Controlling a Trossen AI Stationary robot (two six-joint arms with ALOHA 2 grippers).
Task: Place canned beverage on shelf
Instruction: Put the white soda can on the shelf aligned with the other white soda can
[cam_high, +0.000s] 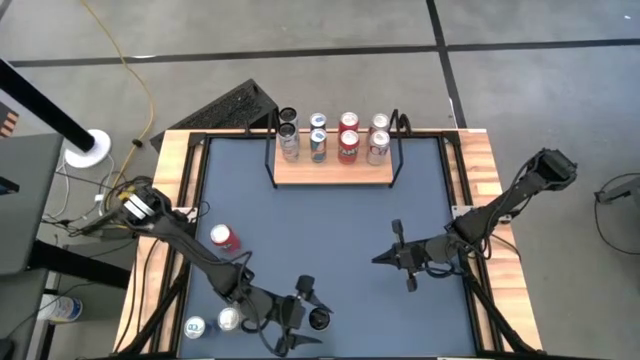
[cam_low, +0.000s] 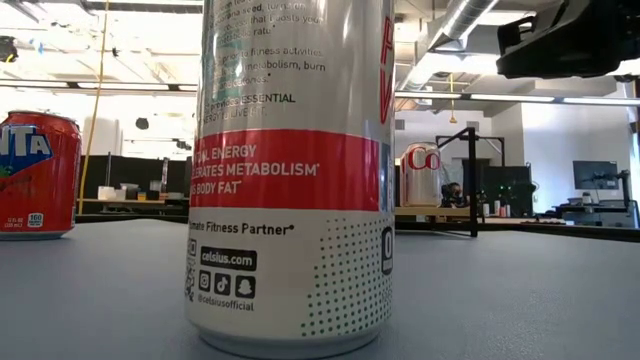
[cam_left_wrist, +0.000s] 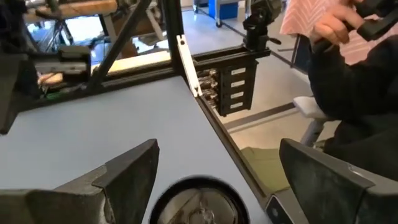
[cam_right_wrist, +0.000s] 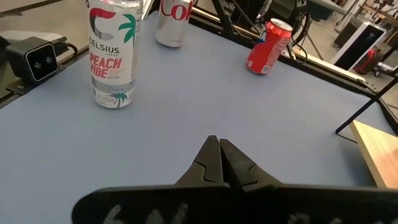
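A tall white Celsius can (cam_high: 319, 320) (cam_low: 290, 180) (cam_right_wrist: 112, 56) stands upright on its base on the blue mat near the table's front edge. My left gripper (cam_high: 303, 317) (cam_left_wrist: 217, 149) is open at the can's top (cam_left_wrist: 196, 202). One finger stands on each side, and neither touches it. My right gripper (cam_high: 378, 260) (cam_right_wrist: 219, 149) waits shut over the mat's right half. The shelf (cam_high: 333, 172) (cam_right_wrist: 376, 152) is at the far edge and has several cans standing on its board.
A red Fanta can (cam_high: 225, 238) (cam_low: 35, 175) (cam_right_wrist: 267, 46) stands on the left of the mat. Two more cans (cam_high: 230, 318) (cam_high: 195, 326) stand at the near left corner. A small camera (cam_right_wrist: 37, 59) sits at the near edge. A person (cam_left_wrist: 354, 74) is beyond the table's near edge.
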